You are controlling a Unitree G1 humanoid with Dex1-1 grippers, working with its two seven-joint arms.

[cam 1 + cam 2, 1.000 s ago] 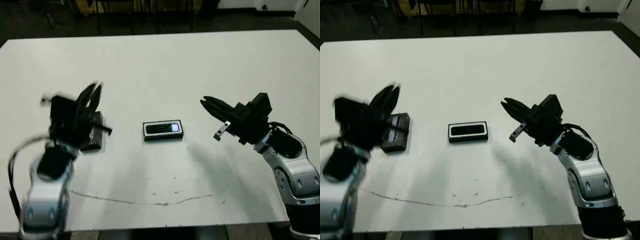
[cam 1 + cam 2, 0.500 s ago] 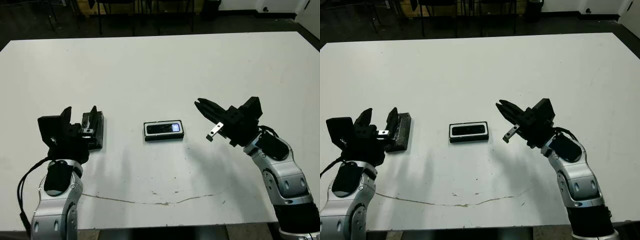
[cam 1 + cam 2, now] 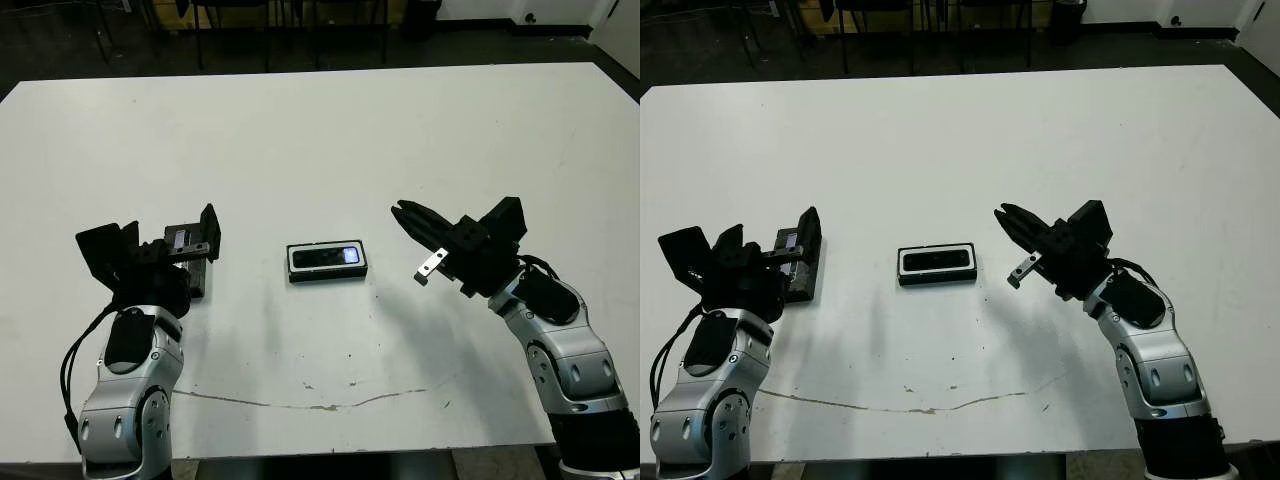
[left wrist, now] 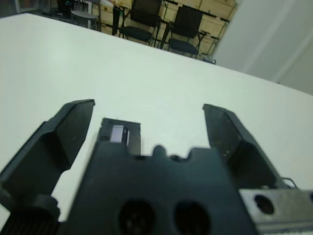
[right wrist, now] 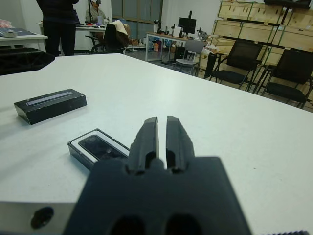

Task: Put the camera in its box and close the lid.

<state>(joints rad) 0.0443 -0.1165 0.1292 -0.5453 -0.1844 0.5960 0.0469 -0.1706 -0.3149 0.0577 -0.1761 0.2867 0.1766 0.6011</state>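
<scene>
Left gripper: the left gripper (image 3: 160, 250) has its two fingers spread wide and holds nothing. A second ago it was a blur above the lid; now it is steady, low, aimed at the lid.
Left wrist view: the lid (image 4: 120, 134) shows between the two fingers, just past the gripper's body, not yet touched as far as I can tell.
Right gripper: the right gripper (image 3: 1012, 222) has its fingers pressed together, empty. It has barely moved in the last second and hangs in the air to the right of the box, well apart from it.
Camera: the camera (image 3: 327, 257) already lies inside the box, glossy black against the white lining.
Box: the box (image 3: 327, 274) sits near the middle of the table (image 3: 320, 130), open, between the two grippers.
Lid: on the table to the left of the box, well apart from it, inner side hidden.
What the change means: my judgement is that the first half of the task is done, and the left arm is lining up to grasp the lid.
Still to do: grasp the lid, carry it to the box, seat it.
Count: one camera, one box, one lid, two grippers.
Beyond the table: chairs, boxes and a standing person in the right wrist view.
</scene>
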